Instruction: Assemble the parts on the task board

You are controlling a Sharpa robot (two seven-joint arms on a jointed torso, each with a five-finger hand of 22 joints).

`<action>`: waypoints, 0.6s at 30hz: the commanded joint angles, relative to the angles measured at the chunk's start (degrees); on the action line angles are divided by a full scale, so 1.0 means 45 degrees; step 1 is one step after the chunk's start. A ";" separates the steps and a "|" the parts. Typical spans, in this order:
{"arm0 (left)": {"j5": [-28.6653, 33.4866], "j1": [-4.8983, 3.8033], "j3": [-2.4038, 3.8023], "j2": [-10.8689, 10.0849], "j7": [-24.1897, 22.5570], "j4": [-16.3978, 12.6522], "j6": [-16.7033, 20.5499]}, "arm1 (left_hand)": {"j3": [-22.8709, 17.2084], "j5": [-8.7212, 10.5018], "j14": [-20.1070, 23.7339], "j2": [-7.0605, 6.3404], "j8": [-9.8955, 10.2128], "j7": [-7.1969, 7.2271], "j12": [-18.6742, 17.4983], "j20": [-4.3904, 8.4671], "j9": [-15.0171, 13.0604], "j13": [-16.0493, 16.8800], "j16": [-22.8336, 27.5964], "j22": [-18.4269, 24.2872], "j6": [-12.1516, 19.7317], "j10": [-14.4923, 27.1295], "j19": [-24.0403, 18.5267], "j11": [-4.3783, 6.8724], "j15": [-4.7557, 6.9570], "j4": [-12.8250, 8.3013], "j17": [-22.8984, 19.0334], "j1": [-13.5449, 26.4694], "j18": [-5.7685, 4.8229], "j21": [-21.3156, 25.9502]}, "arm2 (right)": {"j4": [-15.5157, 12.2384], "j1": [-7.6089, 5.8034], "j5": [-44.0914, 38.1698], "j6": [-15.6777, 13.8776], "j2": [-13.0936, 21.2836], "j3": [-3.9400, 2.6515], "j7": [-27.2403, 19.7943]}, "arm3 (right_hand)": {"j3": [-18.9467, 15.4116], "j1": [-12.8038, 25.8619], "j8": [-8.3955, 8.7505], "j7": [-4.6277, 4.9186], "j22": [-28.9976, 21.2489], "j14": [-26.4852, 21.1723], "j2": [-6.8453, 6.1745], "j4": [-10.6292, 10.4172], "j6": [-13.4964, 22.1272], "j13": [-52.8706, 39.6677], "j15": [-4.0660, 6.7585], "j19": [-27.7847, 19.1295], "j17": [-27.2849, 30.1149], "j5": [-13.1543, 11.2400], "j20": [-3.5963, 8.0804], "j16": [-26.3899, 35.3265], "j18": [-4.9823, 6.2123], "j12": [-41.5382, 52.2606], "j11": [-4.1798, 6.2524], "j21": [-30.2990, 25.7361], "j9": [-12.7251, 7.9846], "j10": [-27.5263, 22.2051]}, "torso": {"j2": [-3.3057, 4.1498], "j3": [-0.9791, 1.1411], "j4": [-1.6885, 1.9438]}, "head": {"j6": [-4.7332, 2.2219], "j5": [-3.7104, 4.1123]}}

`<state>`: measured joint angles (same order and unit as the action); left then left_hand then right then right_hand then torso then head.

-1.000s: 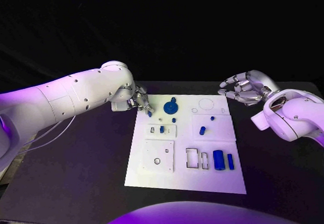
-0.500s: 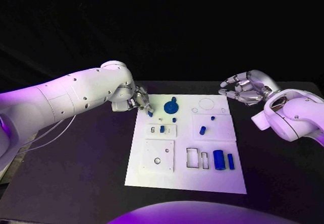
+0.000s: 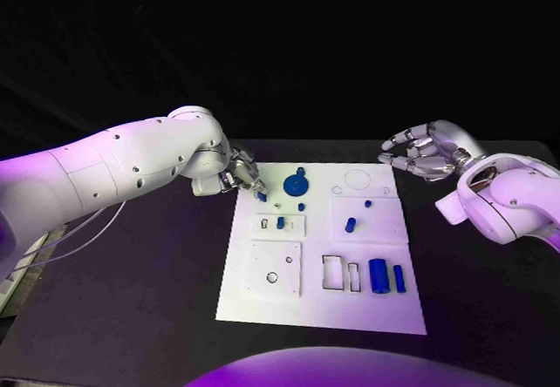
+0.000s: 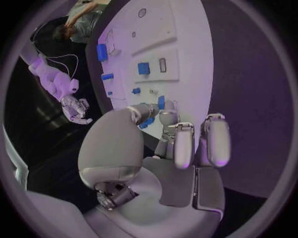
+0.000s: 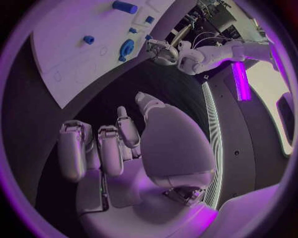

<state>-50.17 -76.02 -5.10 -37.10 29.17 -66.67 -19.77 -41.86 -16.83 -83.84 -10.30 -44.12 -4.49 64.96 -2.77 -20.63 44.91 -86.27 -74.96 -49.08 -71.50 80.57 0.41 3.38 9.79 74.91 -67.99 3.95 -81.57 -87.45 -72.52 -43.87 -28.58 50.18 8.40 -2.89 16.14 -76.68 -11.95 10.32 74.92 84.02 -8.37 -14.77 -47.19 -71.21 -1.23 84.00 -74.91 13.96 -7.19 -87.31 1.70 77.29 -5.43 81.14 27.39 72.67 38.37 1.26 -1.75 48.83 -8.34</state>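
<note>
Several blue parts (image 3: 378, 276) lie in white board (image 3: 317, 309) recesses mid-table. Left hand (image 3: 242, 175) at board's far left corner pinches small blue piece (image 3: 260, 195). Right hand (image 3: 420, 154) off board, curled, holding nothing.

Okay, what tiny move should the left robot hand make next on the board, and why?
Probably ease the left robot hand up a little with the small blue part from the task board far left corner. Its fingertips are closed on that part. The right robot hand hangs off the board.

task board (image 3: 314, 309) mid-table (image 3: 134, 288), parts (image 3: 378, 276) on it
</note>
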 commanded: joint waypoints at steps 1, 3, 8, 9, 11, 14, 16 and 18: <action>0.0372 -0.0006 0.0019 -0.0246 -0.0040 -0.0487 0.0605 | -0.1924 -0.0116 -0.0939 -0.0008 -0.0042 0.0094 0.0099 0.0040 -0.1740 0.0059 -0.0063 -0.0450 -0.0154 -0.0137 0.0093 0.0011 0.0101 -0.1943 0.1660 0.0107 -0.0139 -0.0074 | -0.0018 0.0007 -0.0108 0.0014 0.0013 0.0000 -0.0120 | 0.0002 0.0077 -0.0076 -0.0011 0.1974 0.0880 0.0006 -0.0101 0.0069 0.0008 0.0039 0.0216 -0.1574 0.0002 0.0051 0.0068 0.0147 -0.0026 -0.0005 -0.0052 -0.0020 -0.0051 | 0.0003 -0.0003 -0.0007 | -0.0001 -0.0004; 0.0273 -0.0005 0.0023 -0.0456 -0.0068 -0.0813 0.0793 | -0.1952 -0.0256 -0.0947 -0.0052 -0.0060 0.0117 0.0144 0.0056 -0.1791 0.0132 -0.0079 -0.0499 -0.0198 -0.0203 0.0126 0.0032 0.0119 -0.1984 0.1691 0.0154 -0.0150 -0.0106 | -0.0024 0.0007 -0.0104 0.0012 0.0025 0.0000 -0.0119 | 0.0002 0.0077 -0.0076 -0.0011 0.1974 0.0880 0.0006 -0.0101 0.0069 0.0008 0.0039 0.0216 -0.1574 0.0002 0.0051 0.0068 0.0147 -0.0026 -0.0005 -0.0052 -0.0020 -0.0051 | 0.0008 -0.0006 -0.0007 | 0.0001 0.0017; -0.0052 0.0030 0.0023 -0.0904 -0.0152 -0.1525 0.1203 | -0.1981 -0.0414 -0.0962 -0.0112 -0.0075 0.0143 0.0190 0.0074 -0.1846 0.0209 -0.0107 -0.0571 -0.0247 -0.0278 0.0175 0.0057 0.0140 -0.2027 0.1748 0.0200 -0.0167 -0.0153 | -0.0038 0.0007 -0.0099 0.0004 0.0058 0.0000 -0.0118 | 0.0002 0.0077 -0.0076 -0.0011 0.1974 0.0880 0.0006 -0.0101 0.0069 0.0008 0.0039 0.0216 -0.1574 0.0002 0.0051 0.0068 0.0147 -0.0026 -0.0005 -0.0052 -0.0020 -0.0051 | 0.0010 -0.0015 -0.0005 | 0.0019 0.0035; -0.0140 0.0049 0.0023 -0.0991 -0.0171 -0.1664 0.1292 | -0.1987 -0.0453 -0.0968 -0.0135 -0.0079 0.0150 0.0202 0.0079 -0.1860 0.0229 -0.0117 -0.0600 -0.0263 -0.0298 0.0195 0.0064 0.0146 -0.2041 0.1769 0.0209 -0.0174 -0.0172 | -0.0040 0.0007 -0.0098 0.0002 0.0063 0.0000 -0.0117 | -0.0003 0.0090 -0.0082 -0.0012 0.1978 0.0882 0.0010 -0.0114 0.0069 0.0010 0.0039 0.0220 -0.1578 0.0001 0.0052 0.0067 0.0145 -0.0027 -0.0004 -0.0046 -0.0021 -0.0051 | 0.0010 -0.0017 0.0000 | 0.0021 0.0043; -0.0352 0.0125 0.0023 -0.1231 -0.0220 -0.2058 0.1527 | -0.2001 -0.0521 -0.0977 -0.0177 -0.0088 0.0166 0.0248 0.0090 -0.1887 0.0307 -0.0134 -0.0674 -0.0299 -0.0357 0.0246 0.0079 0.0157 -0.2061 0.1804 0.0228 -0.0192 -0.0220 | -0.0046 0.0007 -0.0097 0.0001 0.0076 0.0000 -0.0114 | -0.0003 0.0090 -0.0082 -0.0012 0.1978 0.0882 0.0010 -0.0114 0.0069 0.0010 0.0039 0.0220 -0.1578 0.0001 0.0052 0.0067 0.0145 -0.0027 -0.0004 -0.0046 -0.0021 -0.0051 | 0.0010 -0.0020 0.0007 | 0.0011 0.0071; -0.0544 0.0208 0.0024 -0.1473 -0.0261 -0.2474 0.1746 | -0.2023 -0.0614 -0.0988 -0.0233 -0.0097 0.0188 0.0309 0.0105 -0.1919 0.0410 -0.0155 -0.0718 -0.0348 -0.0439 0.0277 0.0099 0.0175 -0.2080 0.1845 0.0253 -0.0202 -0.0250 | -0.0045 0.0007 -0.0096 0.0001 0.0085 0.0000 -0.0112 | -0.0003 0.0090 -0.0082 -0.0012 0.1978 0.0882 0.0010 -0.0114 0.0069 0.0010 0.0039 0.0220 -0.1578 0.0001 0.0052 0.0067 0.0145 -0.0027 -0.0004 -0.0046 -0.0021 -0.0051 | 0.0009 -0.0026 0.0016 | 0.0024 0.0062; -0.0752 0.0275 0.0024 -0.1651 -0.0289 -0.2782 0.1905 | -0.2034 -0.0661 -0.0991 -0.0254 -0.0097 0.0196 0.0330 0.0112 -0.1932 0.0447 -0.0161 -0.0726 -0.0366 -0.0469 0.0282 0.0108 0.0183 -0.2085 0.1856 0.0265 -0.0203 -0.0255 | -0.0041 0.0007 -0.0096 -0.0001 0.0086 0.0000 -0.0113 | -0.0003 0.0090 -0.0082 -0.0012 0.1978 0.0882 0.0010 -0.0114 0.0069 0.0010 0.0039 0.0220 -0.1578 0.0001 0.0052 0.0067 0.0145 -0.0027 -0.0004 -0.0046 -0.0021 -0.0051 | 0.0007 -0.0032 0.0026 | 0.0042 0.0045; -0.0985 0.0341 0.0024 -0.1802 -0.0309 -0.3045 0.2029 | -0.2049 -0.0720 -0.0999 -0.0286 -0.0099 0.0209 0.0357 0.0121 -0.1949 0.0494 -0.0175 -0.0724 -0.0394 -0.0509 0.0279 0.0120 0.0193 -0.2095 0.1885 0.0276 -0.0202 -0.0255 | -0.0038 0.0007 -0.0096 0.0001 0.0085 0.0000 -0.0114 | -0.0003 0.0090 -0.0082 -0.0012 0.1978 0.0882 0.0010 -0.0114 0.0069 0.0010 0.0039 0.0220 -0.1578 0.0001 0.0052 0.0067 0.0145 -0.0027 -0.0004 -0.0046 -0.0021 -0.0051 | 0.0005 -0.0031 0.0024 | 0.0052 0.0030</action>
<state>-52.01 -74.54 -5.03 -45.15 28.74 -79.88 -13.31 -41.93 -19.87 -84.04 -11.28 -44.39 -3.97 66.35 -2.26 -20.67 47.10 -86.71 -74.94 -50.02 -73.26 81.50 0.90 3.98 9.70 74.91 -67.01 3.94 -82.43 -87.55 -72.51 -43.85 -28.66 50.57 8.40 -2.93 15.97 -76.68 -11.94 10.32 74.91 84.01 -8.37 -14.94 -47.19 -71.21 -1.23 84.00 -74.91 13.96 -7.19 -87.31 1.70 77.29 -5.43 81.14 27.39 72.67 38.40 1.15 -1.69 49.00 -8.10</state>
